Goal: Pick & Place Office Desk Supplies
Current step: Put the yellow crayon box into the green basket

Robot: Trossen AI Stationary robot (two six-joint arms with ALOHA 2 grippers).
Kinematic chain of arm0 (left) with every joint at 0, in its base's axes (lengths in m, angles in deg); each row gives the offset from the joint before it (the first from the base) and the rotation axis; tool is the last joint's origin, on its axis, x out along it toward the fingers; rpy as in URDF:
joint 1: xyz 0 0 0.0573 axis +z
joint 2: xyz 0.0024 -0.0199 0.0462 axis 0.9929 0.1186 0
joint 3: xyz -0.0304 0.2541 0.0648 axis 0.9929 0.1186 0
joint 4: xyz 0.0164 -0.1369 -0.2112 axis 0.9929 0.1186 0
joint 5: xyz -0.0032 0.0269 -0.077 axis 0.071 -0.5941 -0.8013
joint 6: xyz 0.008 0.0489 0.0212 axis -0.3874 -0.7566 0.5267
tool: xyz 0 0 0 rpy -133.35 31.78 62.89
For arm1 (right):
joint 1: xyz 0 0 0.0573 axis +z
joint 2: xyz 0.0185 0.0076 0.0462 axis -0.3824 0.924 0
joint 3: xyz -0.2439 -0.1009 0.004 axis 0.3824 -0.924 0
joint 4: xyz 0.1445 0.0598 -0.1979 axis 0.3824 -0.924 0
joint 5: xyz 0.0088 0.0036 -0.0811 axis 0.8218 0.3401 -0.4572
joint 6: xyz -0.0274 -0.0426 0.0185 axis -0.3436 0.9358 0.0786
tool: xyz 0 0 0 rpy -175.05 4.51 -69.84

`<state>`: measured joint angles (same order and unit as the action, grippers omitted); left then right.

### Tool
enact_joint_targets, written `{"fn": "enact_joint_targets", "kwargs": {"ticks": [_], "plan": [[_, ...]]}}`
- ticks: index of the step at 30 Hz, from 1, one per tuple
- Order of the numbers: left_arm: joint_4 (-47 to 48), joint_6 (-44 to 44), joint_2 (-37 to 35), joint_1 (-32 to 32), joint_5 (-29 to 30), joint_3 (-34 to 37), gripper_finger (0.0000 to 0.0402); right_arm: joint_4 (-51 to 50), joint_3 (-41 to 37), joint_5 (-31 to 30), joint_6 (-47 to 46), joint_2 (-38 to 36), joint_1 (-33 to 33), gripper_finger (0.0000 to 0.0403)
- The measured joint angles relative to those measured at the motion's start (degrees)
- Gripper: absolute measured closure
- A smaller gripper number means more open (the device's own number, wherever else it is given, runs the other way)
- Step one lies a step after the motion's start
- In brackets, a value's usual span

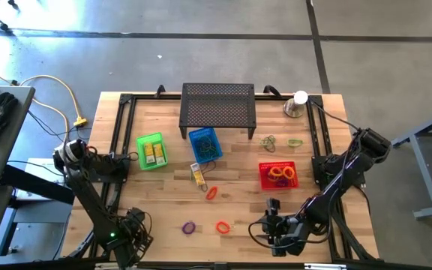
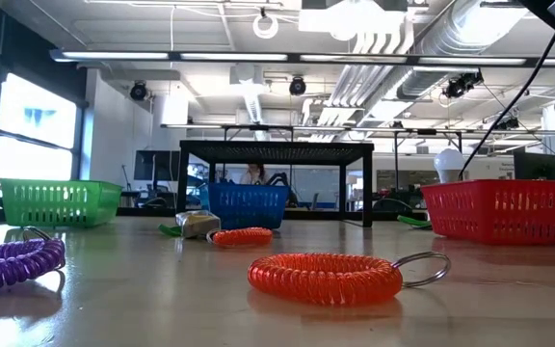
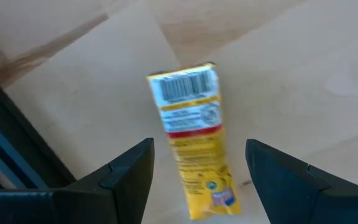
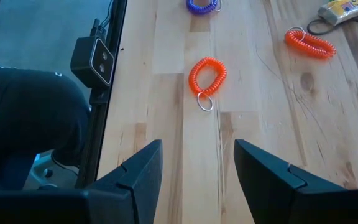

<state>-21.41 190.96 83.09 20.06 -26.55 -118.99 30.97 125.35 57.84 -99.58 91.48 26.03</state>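
My left gripper (image 1: 131,231) is near the table's near-left corner and open (image 3: 199,148). A yellow packet (image 3: 194,137) lies flat on the wood between its two fingers, with a gap on each side. The high view hides that packet under the arm. My right gripper (image 1: 273,225), near the near edge, is open (image 4: 197,162) and points toward the table's left. Ahead of it lies an orange coil loop with a key ring (image 4: 207,76) (image 1: 223,226) (image 2: 326,278). Farther off are a purple loop (image 1: 189,226) (image 2: 13,262), another orange loop (image 1: 211,193) and another yellow packet (image 1: 199,175).
A green basket (image 1: 151,151) holds yellow packets, a blue basket (image 1: 205,144) stands mid-table, and a red basket (image 1: 278,175) holds orange and yellow loops. The black perforated stand (image 1: 218,109) and a silver cup with a white ball (image 1: 297,103) sit at the far edge. Green loops (image 1: 270,142) lie near them.
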Motion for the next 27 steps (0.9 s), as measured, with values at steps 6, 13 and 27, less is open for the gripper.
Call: {"fn": "enact_joint_targets", "kwargs": {"ticks": [6, 13, 27], "plan": [[-0.8, 2.8, 0.0, 0.0, -0.2, 1.4, 0.0158, 0.0, 0.0, 0.0, 0.0, 0.0, 0.0, 0.0215], [-3.1, 3.8, 0.0, 0.0, -0.1, 3.6, 0.0158, 0.0, 0.0, 0.0, 0.0, 0.0, 0.0, 0.0215], [-8.0, -6.2, 0.0, 0.8, -1.3, 5.4, 0.0214, 1.0, 0.0, 0.0, -0.6, 0.0, 0.0, 0.0215]]}}
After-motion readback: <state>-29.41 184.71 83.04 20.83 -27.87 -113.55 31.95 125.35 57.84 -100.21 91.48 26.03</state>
